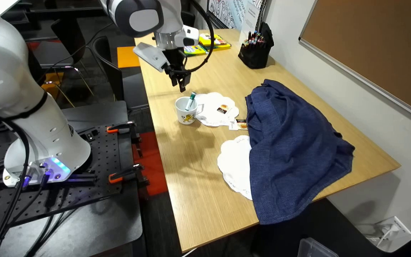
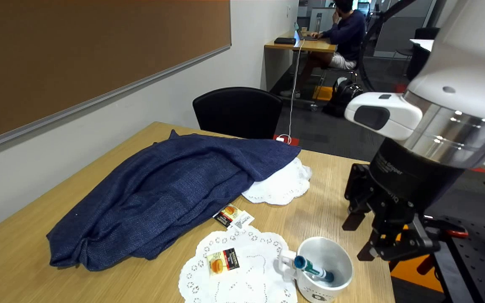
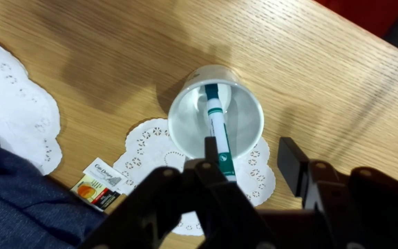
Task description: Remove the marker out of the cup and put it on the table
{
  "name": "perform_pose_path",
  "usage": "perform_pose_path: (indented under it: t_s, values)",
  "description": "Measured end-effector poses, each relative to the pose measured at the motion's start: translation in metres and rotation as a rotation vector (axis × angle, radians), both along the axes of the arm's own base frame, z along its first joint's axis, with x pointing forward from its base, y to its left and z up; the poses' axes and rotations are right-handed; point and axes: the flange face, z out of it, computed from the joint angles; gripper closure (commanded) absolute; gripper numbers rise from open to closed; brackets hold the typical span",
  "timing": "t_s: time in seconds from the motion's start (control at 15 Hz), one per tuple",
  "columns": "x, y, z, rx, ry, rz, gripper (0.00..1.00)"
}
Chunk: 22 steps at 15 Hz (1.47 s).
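Across the middle of an exterior view: surface [image 1: 209, 210], long, light wood. Hours below are read in that view, around the cup [image 1: 186, 117].

Arm [image 1: 13, 78], white; base between eight and nine o'clock, far end above the surface.

Cloth [image 1: 294, 150], dark blue, rumpled; between three and four o'clock, reaching the edge of the surface.

Doily [image 1: 211, 114], white, lace-edged, flat; three o'clock, just beside the cup.

Second doily [image 1: 234, 167], white, partly covered by the cloth; between four and five o'clock.

Gripper [image 2: 360, 237], black; between eleven and twelve o'clock, near the cup and apart from it. Jaws wide apart, seen best in the wrist view.

Pen case [image 1: 253, 58], black, filled with coloured pens [image 1: 255, 39]; between one and two o'clock, well apart from the cup.

Cup, white, upright on the surface, yellow figure on its side; handle at three o'clock.

Marker [image 3: 219, 133], white with green bands; inside the cup, tilted. In the wrist view its dark end lies low in the cup at twelve o'clock, its green end past the rim between five and six.

Packet [image 1: 222, 109], printed, small; on the doily, three o'clock.

Second packet [image 1: 241, 124], printed; by the cloth's edge, between three and four o'clock.
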Motion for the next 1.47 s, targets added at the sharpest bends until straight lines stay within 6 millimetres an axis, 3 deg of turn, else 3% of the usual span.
perform_pose_path:
  t_s: [0.33, 0.93, 1.47]
  values:
    - [0.0, 0.006, -0.027, 0.007, 0.015, 0.002, 0.54]
    - [0.007, 0.007, -0.057, 0.021, -0.049, -0.002, 0.61]
    - [0.011, 0.005, -0.07, 0.037, -0.091, -0.029, 0.65]
